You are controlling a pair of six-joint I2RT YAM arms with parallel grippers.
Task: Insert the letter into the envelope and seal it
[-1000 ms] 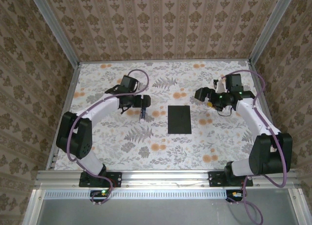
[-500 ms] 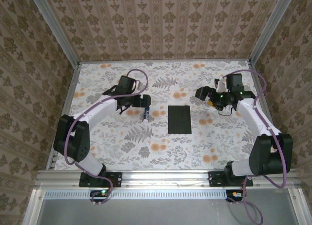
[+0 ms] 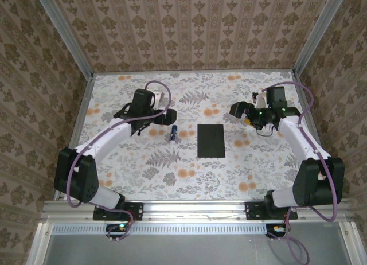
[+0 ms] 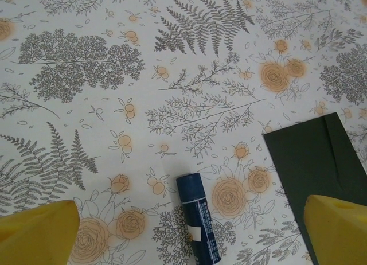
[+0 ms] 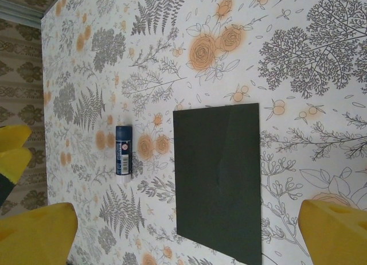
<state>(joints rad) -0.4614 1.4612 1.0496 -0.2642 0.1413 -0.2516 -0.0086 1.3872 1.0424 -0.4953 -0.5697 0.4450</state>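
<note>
Two grippers stand fully spread and empty above the bench (image 3: 143, 173): your left gripper (image 3: 163, 116) just beyond the blue tube (image 3: 172, 133), your right gripper (image 3: 239, 110) toward the far right. The envelope (image 3: 211, 140) lies flat at bench centre, touched by neither. To seal well, you likely find the flap edge first, then press evenly along it, avoiding the tube.

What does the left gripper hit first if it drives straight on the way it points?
Probably the blue tube: in the wrist view it lies about midway across the open left gripper. The envelope sits right of that line. Depth is unclear, so it could touch the table beside the tube instead.
</note>
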